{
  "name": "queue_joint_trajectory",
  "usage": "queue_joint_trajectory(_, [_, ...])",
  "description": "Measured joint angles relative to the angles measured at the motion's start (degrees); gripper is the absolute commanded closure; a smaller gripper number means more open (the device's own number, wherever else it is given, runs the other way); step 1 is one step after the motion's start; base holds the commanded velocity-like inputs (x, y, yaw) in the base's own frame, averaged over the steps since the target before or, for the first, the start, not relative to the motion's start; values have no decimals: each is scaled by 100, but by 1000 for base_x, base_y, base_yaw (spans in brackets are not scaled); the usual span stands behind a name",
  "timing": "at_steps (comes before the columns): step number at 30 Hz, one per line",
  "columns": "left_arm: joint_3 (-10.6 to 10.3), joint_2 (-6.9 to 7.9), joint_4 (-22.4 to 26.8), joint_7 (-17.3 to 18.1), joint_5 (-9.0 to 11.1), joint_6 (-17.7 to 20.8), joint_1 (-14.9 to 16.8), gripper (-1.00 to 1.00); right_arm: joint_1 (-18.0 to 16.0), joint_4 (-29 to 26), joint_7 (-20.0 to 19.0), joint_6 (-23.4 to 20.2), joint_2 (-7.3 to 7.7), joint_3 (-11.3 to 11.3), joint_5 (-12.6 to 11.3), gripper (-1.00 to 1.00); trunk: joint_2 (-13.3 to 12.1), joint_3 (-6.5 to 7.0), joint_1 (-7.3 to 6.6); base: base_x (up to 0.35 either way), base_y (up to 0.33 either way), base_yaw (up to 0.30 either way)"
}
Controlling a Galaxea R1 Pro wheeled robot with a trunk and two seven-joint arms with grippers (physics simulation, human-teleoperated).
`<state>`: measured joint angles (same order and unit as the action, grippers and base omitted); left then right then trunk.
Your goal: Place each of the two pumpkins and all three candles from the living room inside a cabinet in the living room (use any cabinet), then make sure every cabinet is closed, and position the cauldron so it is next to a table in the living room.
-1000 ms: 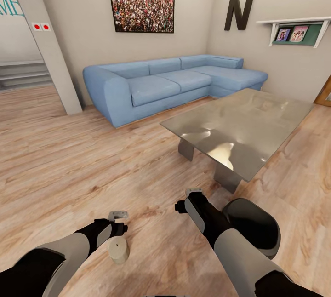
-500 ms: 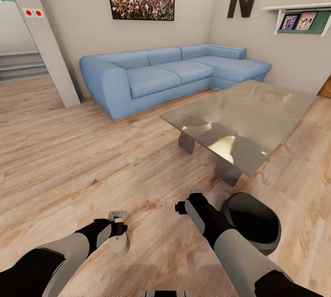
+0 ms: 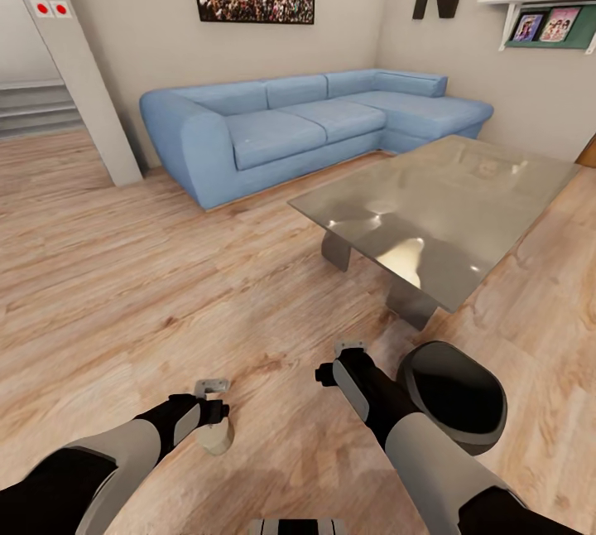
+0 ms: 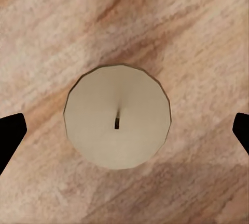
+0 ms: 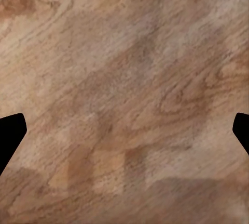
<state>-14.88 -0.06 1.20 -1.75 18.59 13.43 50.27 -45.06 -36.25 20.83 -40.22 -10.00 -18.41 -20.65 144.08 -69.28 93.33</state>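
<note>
An off-white candle stands upright on the wooden floor just below my left gripper. In the left wrist view the candle is seen from above, wick up, centred between the two black fingertips, which stand wide apart and do not touch it. My right gripper hangs open over bare floor, its fingertips apart with nothing between them. The black cauldron sits on the floor beside my right forearm, close to the near corner of the table. The pumpkins and the cabinet are out of view.
A blue corner sofa lines the far wall behind the shiny grey table. A grey pillar and steps stand at the far left. Open wooden floor spreads to the left and ahead.
The whole view has shifted a little as the camera moved. The candle now sits slightly closer under my left gripper. Both arms hold the same pose.
</note>
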Motion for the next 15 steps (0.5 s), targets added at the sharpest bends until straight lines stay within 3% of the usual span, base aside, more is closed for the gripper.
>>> queue_joint_trajectory(8, [8, 5, 0, 0, 5, 4, 0, -100, 0, 3, 0, 0, 0, 0, 0, -100, 0, 0, -3, 256, 0, 0])
queue_joint_trajectory(15, [-1, -6, 0, 1, -8, -4, 0, -100, 0, 3, 0, 3, 0, 0, 0, -100, 0, 0, 0, 56, 0, 0])
